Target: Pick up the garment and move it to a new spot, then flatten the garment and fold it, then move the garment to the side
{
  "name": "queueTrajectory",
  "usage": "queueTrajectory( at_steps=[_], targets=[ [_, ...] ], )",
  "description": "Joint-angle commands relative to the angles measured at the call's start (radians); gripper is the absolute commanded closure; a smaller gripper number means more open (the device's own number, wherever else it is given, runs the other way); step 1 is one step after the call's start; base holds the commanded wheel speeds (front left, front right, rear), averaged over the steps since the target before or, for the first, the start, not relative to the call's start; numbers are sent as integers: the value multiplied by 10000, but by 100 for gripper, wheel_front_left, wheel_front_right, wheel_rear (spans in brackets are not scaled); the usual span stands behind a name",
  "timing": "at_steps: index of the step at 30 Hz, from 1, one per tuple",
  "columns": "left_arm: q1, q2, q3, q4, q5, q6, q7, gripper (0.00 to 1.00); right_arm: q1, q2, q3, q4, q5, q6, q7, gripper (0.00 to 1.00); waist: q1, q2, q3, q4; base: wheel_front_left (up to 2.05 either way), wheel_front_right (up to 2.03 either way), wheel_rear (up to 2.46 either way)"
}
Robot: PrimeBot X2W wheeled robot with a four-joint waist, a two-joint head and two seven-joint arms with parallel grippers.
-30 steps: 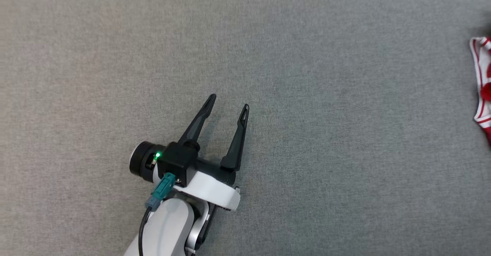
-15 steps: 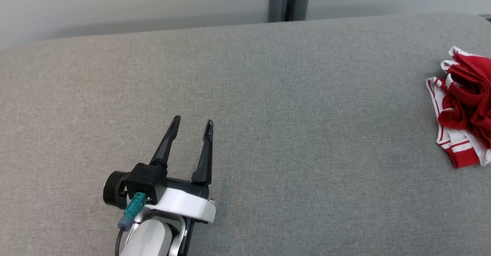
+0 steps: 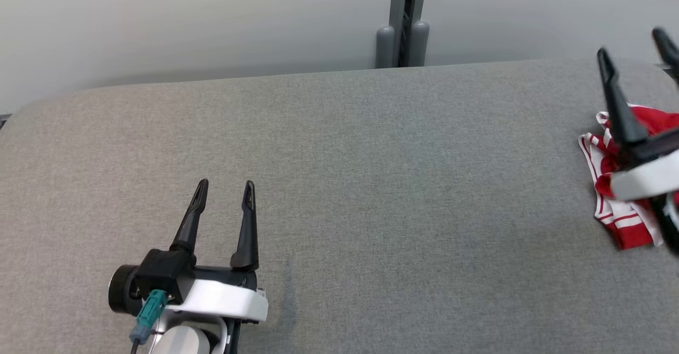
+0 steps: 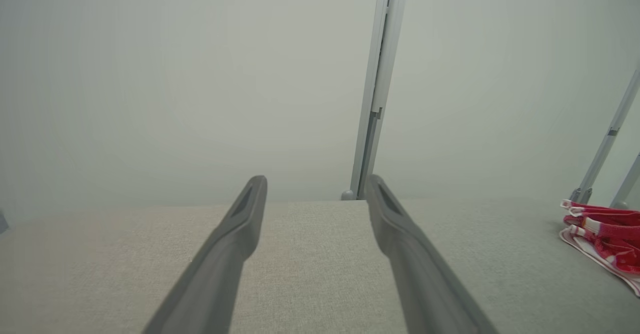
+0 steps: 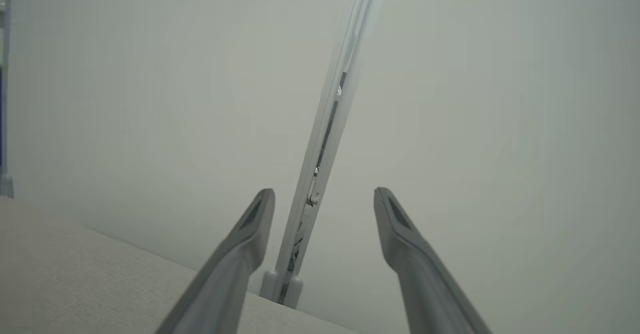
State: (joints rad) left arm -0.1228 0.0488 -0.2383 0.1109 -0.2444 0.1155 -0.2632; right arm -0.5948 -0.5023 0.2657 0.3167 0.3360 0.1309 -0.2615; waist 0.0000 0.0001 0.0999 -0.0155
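Head view shows you the crumpled red-and-white garment (image 3: 623, 224) by the grey table's (image 3: 371, 173) right edge, right gripper (image 3: 631, 41) spread empty above it; left gripper (image 3: 225, 190), likewise spread, well apart.

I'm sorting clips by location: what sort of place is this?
Probably a lab or test bay for cloth handling: a wide grey fabric-covered table, bare pale wall panels joined by a metal post, and a crumpled red-and-white garment.

The garment (image 3: 628, 226) is red with white stripes and trim, at the right edge of the plain grey woven table (image 3: 371, 184). The left gripper (image 3: 225, 187) and right gripper (image 3: 631, 43) are black with white collars. The left gripper's plug (image 3: 148, 311) is teal.
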Motion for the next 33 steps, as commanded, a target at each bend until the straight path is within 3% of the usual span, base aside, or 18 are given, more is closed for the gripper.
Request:
queueTrajectory(
  at_steps=[1, 3, 5, 10, 21, 33],
  targets=[
    [153, 46, 110, -48, 93, -41, -7, 0, 723, 422, -473, -590, -544, -4, -47, 0, 0, -1, -67, 92, 0, 0, 0],
    [245, 44, 143, -88, 83, -14, -7, 0, 1541, 903, -951, -1230, -1313, -4, -46, 0, 0, -1, -113, 164, 0, 0, 0],
    [398, 39, 176, -157, 73, 64, -7, 0, 2589, 1936, -1706, -1919, -1971, -1, -46, 0, 0, -1, -150, 226, 0, 0, 0],
    [646, 49, 27, -185, -118, 141, -7, 0, 3958, 2941, -2011, -2459, -2765, -4, -47, 0, 0, -1, -243, 390, 0, 0, 0],
    [923, 46, -130, -102, 119, 353, -7, 0, 4636, 3531, -2179, -2411, -3151, -4, -47, 0, 0, -1, -371, 536, 0, 0, 0],
    [804, 47, -13, 62, 297, 552, -7, 0, 4560, 3465, -2188, -2387, -3202, -4, -48, 0, 0, -1, -330, 611, 0, 0, 0]
  ],
)
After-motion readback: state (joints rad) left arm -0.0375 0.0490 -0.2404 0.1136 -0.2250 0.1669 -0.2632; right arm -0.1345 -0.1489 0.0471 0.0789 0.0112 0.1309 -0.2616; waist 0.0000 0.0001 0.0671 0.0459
